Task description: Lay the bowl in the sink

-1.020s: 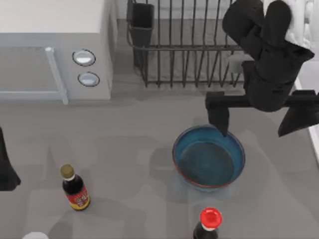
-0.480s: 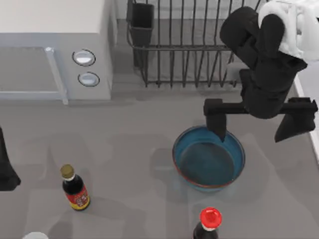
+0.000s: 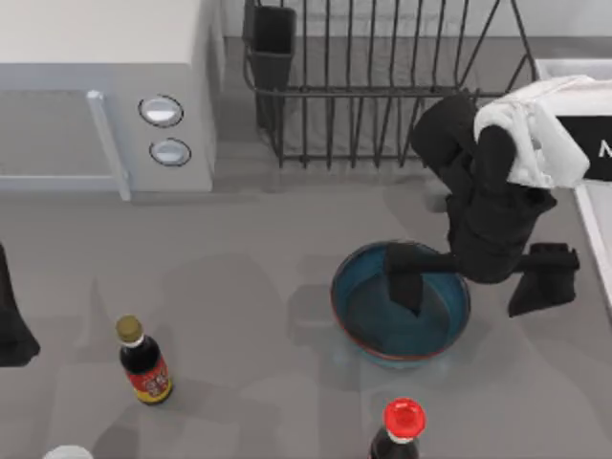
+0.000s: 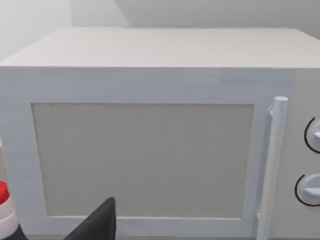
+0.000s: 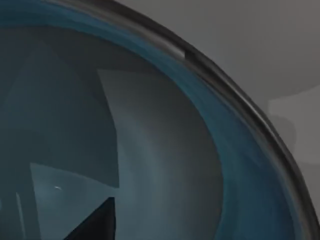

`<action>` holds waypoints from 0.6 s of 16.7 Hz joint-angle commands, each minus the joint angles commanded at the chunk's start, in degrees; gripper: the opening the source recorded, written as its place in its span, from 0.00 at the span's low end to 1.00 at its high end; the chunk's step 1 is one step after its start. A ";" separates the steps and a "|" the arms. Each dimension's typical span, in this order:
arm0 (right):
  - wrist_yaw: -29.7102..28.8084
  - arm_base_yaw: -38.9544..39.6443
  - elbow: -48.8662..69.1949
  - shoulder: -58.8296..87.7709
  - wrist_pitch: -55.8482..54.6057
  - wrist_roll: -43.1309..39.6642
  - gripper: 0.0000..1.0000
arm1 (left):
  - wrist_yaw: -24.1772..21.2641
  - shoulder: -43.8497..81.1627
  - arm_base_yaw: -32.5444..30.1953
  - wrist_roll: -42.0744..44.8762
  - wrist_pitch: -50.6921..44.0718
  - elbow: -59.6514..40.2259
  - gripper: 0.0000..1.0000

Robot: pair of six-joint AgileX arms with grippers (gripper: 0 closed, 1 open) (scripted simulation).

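Straddling the right side of the bowl [image 3: 382, 330], the right hand [image 3: 473, 282] is standing with its two fingers spread wide apart: one dark finger [image 3: 406, 277] is pointing down inside the bowl, over its inner wall, and the other finger [image 3: 540, 282] is hanging outside the bowl, over the bare worktop [image 3: 239, 316] to the right of it. The bowl is sitting upright on the worktop, a little right of the middle, in front of the black wire dish rack [image 3: 382, 86]. In the right wrist view the blue glazed inside of the bowl [image 5: 165, 165] is lying very close under the camera, with its curved rim crossing the picture and a dark fingertip [image 5: 97, 225] showing at the edge. The pale rim of the sink [image 3: 593, 229] is showing at the right edge of the top view, just beside the outer finger, and the bowl is lying apart from it. The left arm [image 3: 11, 316] is staying parked at the left edge of the worktop, and I cannot tell whether its hand is spread or pressed together; its wrist camera is facing the white microwave [image 4: 150, 150]. A dark sauce bottle [image 3: 143, 363] with a gold cap is standing at the front left, and a red-capped bottle [image 3: 402, 426] is standing just in front of the bowl.
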State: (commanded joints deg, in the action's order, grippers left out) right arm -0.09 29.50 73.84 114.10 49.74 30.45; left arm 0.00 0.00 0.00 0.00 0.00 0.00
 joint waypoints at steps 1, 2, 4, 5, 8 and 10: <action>0.00 0.00 -0.01 0.00 -0.01 0.00 1.00 | 0.00 0.00 0.00 0.00 0.00 0.00 1.00; 0.00 0.00 -0.01 0.00 -0.01 0.00 1.00 | 0.00 0.00 0.00 0.00 0.00 0.00 1.00; 0.00 0.00 -0.01 0.00 -0.01 0.00 0.92 | 0.00 0.00 0.00 0.00 0.00 0.00 1.00; 0.00 0.00 -0.01 0.00 -0.01 0.00 0.85 | 0.00 0.00 0.00 0.00 0.00 0.00 1.00; 0.00 0.00 -0.01 0.00 -0.01 0.00 0.62 | 0.00 0.00 0.00 0.00 0.00 0.00 1.00; 0.00 0.00 -0.01 0.00 -0.01 0.00 0.47 | 0.00 0.00 0.00 0.00 0.00 0.00 1.00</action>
State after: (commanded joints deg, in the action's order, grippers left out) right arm -0.09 29.50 73.83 114.10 49.73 30.45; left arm 0.00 0.00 0.00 0.00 0.00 0.00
